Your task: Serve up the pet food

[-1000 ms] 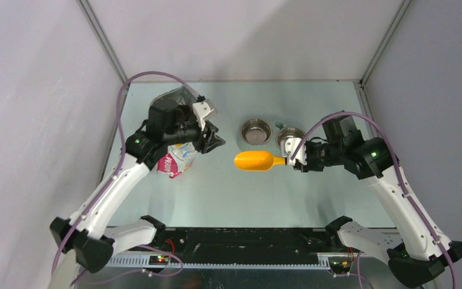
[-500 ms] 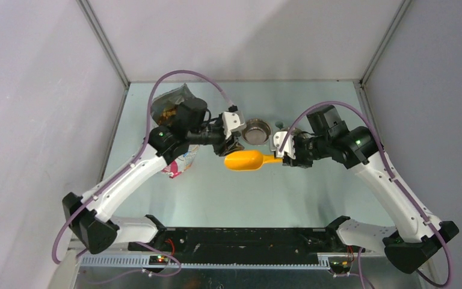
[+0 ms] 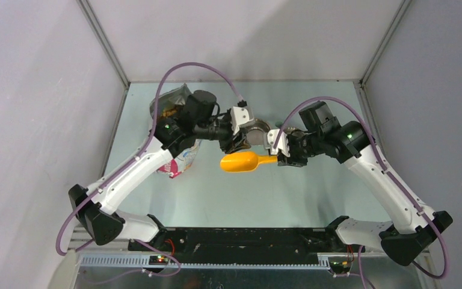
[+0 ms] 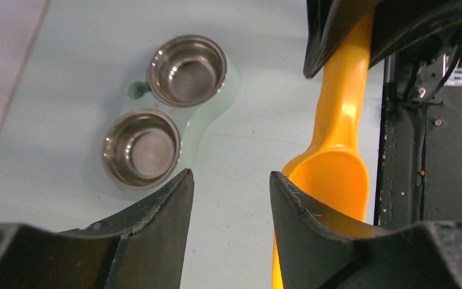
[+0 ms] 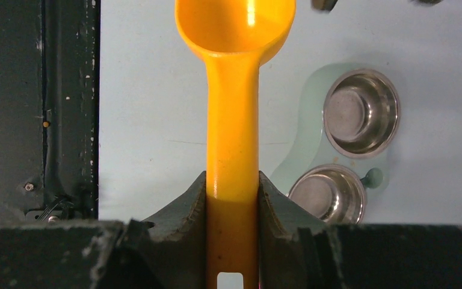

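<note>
Left rear of the bench (image 3: 216, 192): pet food (image 3: 169, 112) shows as brown bits in the open mouth of the foil bag (image 3: 183, 161). The pieces look loose, light and hard, likely to roll, so they are better lifted in a level scoop than pinched. Left hand (image 4: 231, 198) hangs open and holds nothing, near 2 steel bowls (image 4: 139, 147); right hand (image 5: 233, 186) is clamped on the handle of the empty yellow scoop (image 5: 234, 90).

Nothing legible on screen right now.
Only the white foil bag (image 3: 182, 161), lying left of the yellow scoop (image 3: 238, 161), carries print: pink, blue and yellow patches. From the overhead camera it's too small and crumpled to read a single letter or brand.
</note>
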You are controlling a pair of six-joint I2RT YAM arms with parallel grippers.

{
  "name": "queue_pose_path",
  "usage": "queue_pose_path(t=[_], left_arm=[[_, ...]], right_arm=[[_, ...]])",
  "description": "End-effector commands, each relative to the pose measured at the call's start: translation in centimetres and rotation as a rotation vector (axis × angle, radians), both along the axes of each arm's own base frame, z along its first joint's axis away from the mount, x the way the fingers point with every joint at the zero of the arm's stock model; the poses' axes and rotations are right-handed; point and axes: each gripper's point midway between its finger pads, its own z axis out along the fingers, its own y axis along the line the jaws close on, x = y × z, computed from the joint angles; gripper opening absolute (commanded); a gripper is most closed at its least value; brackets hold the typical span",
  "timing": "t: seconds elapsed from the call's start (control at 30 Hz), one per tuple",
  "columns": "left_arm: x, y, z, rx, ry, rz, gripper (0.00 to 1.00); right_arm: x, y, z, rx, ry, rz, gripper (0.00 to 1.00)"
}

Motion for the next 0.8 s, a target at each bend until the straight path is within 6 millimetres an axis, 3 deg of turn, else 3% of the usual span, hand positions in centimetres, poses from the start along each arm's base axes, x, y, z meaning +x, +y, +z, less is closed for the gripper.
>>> queue_pose_path(t=[0.0,0.07,0.17,0.3,0.53,0.6,0.67,0.77], left_arm=[[0.2,1.0,5.4,-0.098,-0.019,0.000,0.58],[-1.8,1.2,5.5,-0.099,0.011,-0.096,0.59],[-3.0,1.8,3.2,-0.043,0.031,-0.136,0.59],[-2.6,2.1,0.7,0.005,0.031,-0.110,0.57],[-0.7,1.3,-0.3,0.014,0.018,-0.066,0.50],[-0.8,0.9,-0.4,0.007,0.028,-0.084,0.43],[-1.3,0.5,-0.5,-0.006,0.050,-0.114,0.26],[-2.4,-0.1,-0.6,-0.025,0.083,-0.165,0.11]], right_arm=[[1.3,0.1,0.6,0.031,-0.002,-0.028,0.00],[1.7,0.4,0.8,0.052,0.016,-0.039,0.00],[1.8,0.9,1.5,0.072,0.010,-0.028,0.00],[1.6,1.4,2.4,0.087,-0.003,-0.006,0.00],[0.5,2.4,3.4,0.117,0.003,0.041,0.00],[0.5,2.5,3.4,0.113,-0.003,0.042,0.00],[0.7,2.7,3.4,0.111,-0.009,0.033,0.00],[1.5,2.9,3.6,0.121,-0.011,-0.008,0.00]])
